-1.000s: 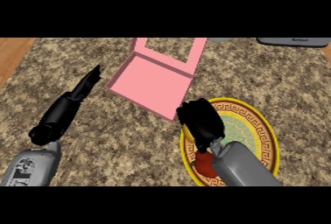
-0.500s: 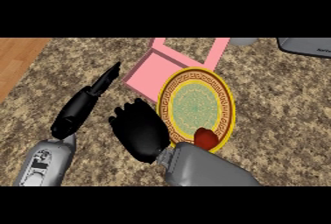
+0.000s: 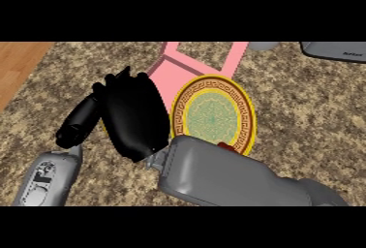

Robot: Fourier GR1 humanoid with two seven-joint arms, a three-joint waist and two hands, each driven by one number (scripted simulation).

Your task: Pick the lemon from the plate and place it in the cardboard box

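Note:
A yellow-rimmed plate (image 3: 214, 92) with a green patterned middle lies on the speckled counter. At its near edge a small red thing (image 3: 225, 145) peeks out, mostly hidden under my right forearm; I see no yellow lemon. My right hand (image 3: 136, 118) stands open left of the plate, fingers straight and pointing away, holding nothing. My left hand (image 3: 79, 123) is just left of it, closed, low over the counter. The box (image 3: 187, 62) looks pink, with its flap back away from the plate, and lies behind the plate.
A grey appliance edge (image 3: 334, 49) shows at the far right, and a small pale object (image 3: 262, 46) sits beside the box. A wooden strip (image 3: 22, 63) borders the counter at the far left.
My right hand has swung left off the plate and now stands beside the left hand. The red thing stays at the plate's near edge. The whole view has shifted.

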